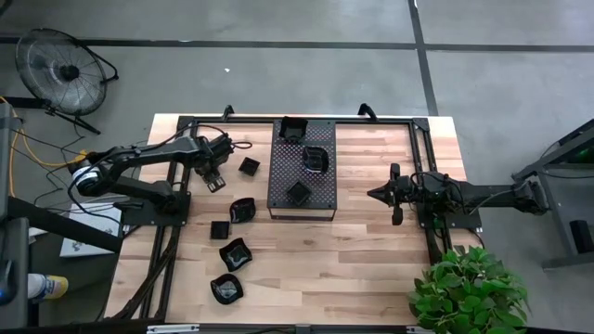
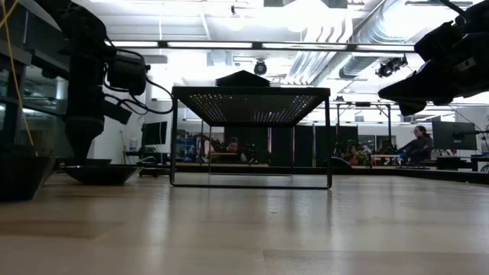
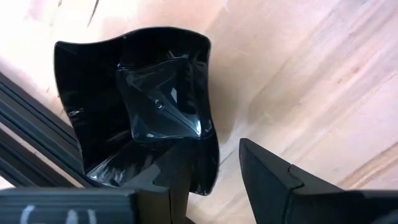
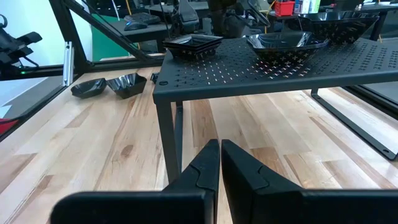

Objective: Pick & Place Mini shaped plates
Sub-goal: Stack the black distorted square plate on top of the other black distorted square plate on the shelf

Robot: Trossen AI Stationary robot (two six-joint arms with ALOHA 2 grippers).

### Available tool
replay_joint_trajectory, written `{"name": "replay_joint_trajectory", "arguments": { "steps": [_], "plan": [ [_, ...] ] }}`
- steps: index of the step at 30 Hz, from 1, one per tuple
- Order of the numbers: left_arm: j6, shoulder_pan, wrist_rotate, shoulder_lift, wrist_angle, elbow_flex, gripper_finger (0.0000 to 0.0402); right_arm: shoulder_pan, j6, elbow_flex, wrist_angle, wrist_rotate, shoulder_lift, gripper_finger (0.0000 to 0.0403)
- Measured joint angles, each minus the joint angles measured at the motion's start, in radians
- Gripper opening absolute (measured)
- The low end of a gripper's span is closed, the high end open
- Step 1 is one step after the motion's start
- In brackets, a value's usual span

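Black and glossy, a wavy-edged mini plate (image 3: 140, 106) lies on the wooden worktop (image 1: 371, 250) at the left side, beside the dark frame rail, with the left claw (image 1: 213, 178) over it, fingers apart, one finger (image 3: 180, 180) at the dish's rim and the other (image 3: 273, 180) outside it on bare wood. Three more mini plates sit on the perforated tray (image 1: 303, 176), others are scattered on the worktop left of it, and the right claw (image 1: 393, 194) hovers right of the tray, fingers together, holding nothing.
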State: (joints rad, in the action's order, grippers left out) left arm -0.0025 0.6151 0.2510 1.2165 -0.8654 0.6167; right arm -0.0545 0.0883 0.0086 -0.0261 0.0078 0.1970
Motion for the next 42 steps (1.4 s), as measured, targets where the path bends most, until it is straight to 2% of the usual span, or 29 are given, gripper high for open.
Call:
{"name": "replay_joint_trajectory", "arguments": {
  "steps": [7, 16, 27, 42],
  "plan": [
    [0.0, 0.0, 0.003, 0.004, -0.002, 0.0, 0.0123, 0.0, 0.0, 0.0, 0.0, 0.0, 0.0, 0.0012],
    [0.021, 0.0, 0.003, 0.031, 0.002, -0.001, 0.0055, 0.0, 0.0, 0.0, 0.0, 0.0, 0.0, 0.0012],
    [0.044, 0.0, 0.017, 0.031, 0.002, -0.001, 0.0005, 0.0, 0.0, 0.0, 0.0, 0.0, 0.0, 0.0012],
    [0.054, 0.0, 0.021, 0.001, -0.008, 0.025, 0.0002, 0.0, 0.0, 0.0, 0.0, 0.0, 0.0, 0.0012]
  ]
}}
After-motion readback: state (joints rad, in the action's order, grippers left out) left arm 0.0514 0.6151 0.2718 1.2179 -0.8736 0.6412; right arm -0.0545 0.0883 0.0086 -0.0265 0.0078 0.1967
